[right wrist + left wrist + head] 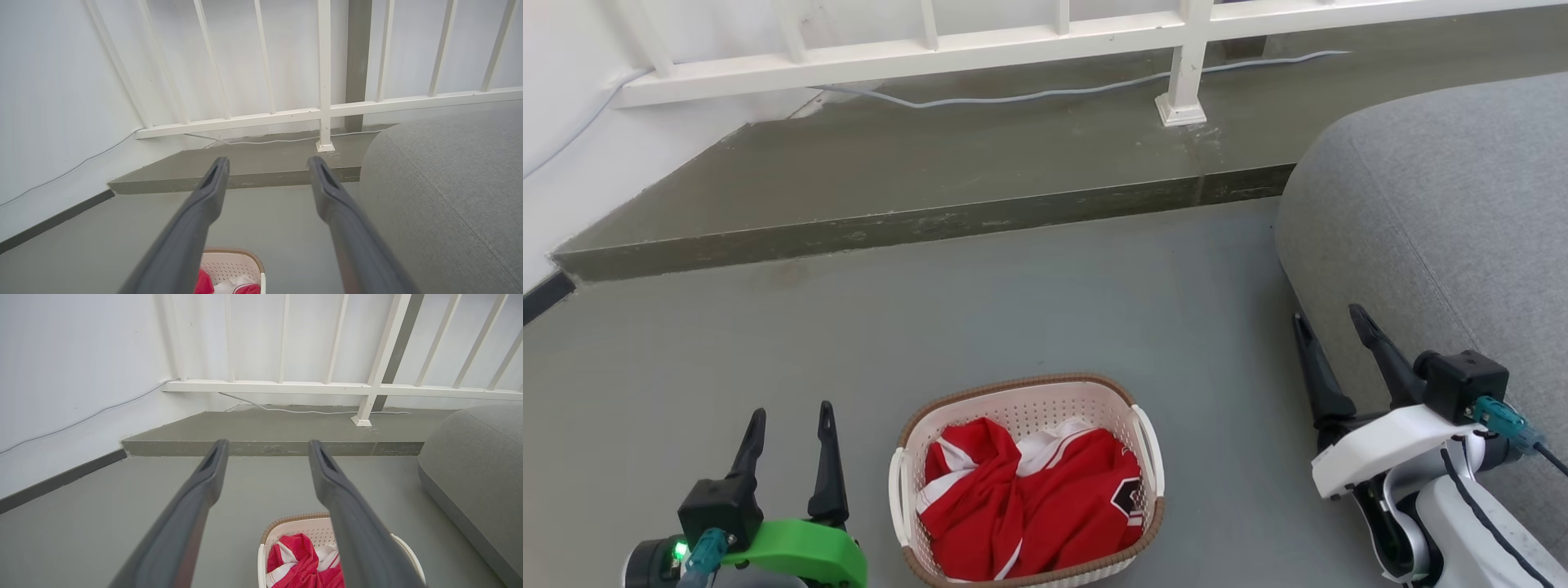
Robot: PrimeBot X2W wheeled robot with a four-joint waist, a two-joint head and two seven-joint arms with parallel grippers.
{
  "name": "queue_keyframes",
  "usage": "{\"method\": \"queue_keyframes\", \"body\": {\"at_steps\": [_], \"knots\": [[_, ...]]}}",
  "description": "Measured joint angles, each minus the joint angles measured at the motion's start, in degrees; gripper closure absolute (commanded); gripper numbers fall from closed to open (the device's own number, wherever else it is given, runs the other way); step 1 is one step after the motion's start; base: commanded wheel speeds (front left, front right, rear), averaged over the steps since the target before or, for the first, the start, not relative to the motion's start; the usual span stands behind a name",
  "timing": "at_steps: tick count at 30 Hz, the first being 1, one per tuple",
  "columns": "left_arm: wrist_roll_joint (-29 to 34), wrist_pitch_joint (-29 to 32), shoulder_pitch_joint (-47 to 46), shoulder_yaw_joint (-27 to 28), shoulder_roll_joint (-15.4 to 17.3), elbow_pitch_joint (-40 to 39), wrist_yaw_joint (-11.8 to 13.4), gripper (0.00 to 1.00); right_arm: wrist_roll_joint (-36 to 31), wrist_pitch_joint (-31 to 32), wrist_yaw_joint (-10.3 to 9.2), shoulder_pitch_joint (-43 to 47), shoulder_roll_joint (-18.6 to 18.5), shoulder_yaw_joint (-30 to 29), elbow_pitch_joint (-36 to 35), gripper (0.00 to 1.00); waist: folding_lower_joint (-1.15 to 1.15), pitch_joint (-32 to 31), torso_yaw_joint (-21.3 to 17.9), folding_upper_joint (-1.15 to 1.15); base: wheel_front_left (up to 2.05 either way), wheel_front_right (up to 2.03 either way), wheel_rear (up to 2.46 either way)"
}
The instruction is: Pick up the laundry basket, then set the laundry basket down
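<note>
The laundry basket (1021, 404), cream-white and perforated with a brown woven-look rim and white side handles, rests on the grey floor at the bottom middle of the head view, holding a crumpled red and white garment (1033, 502). My left gripper (792, 412) is open, a short way to the basket's left and apart from it. My right gripper (1327, 314) is open too, farther off to the basket's right beside the grey sofa. The left wrist view catches the basket (298, 528) below the fingers; in the right wrist view the basket (233, 261) peeks in at the bottom.
A big grey sofa (1445, 212) fills the right side. A raised dark step (915, 220) crosses the floor ahead, with a white railing (980, 45) and a pale cable (1013, 96) on it. A white wall (572, 163) closes the left.
</note>
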Motion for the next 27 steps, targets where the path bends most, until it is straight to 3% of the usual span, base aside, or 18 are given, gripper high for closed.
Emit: {"method": "queue_keyframes", "body": {"at_steps": [1,10,27], "knots": [[0.0,0.0,0.03,0.11,0.0,-0.08,0.0,1.0,-0.03,0.0,0.0,0.0,0.01,-0.05,-0.19,1.0,0.0,0.0,0.02,0.0,0.0,0.0,0.0],[-0.88,0.01,0.96,-0.24,-0.52,2.47,-0.36,1.0,1.29,0.3,0.21,2.75,1.81,0.2,2.03,1.0,0.0,0.02,0.14,0.0,0.0,0.0,0.0],[-14.97,2.54,0.98,1.52,-0.76,2.42,-2.55,1.0,12.98,3.05,2.02,2.81,3.71,-4.36,1.83,1.0,0.0,-0.13,1.51,0.0,0.0,0.0,0.0]]}}
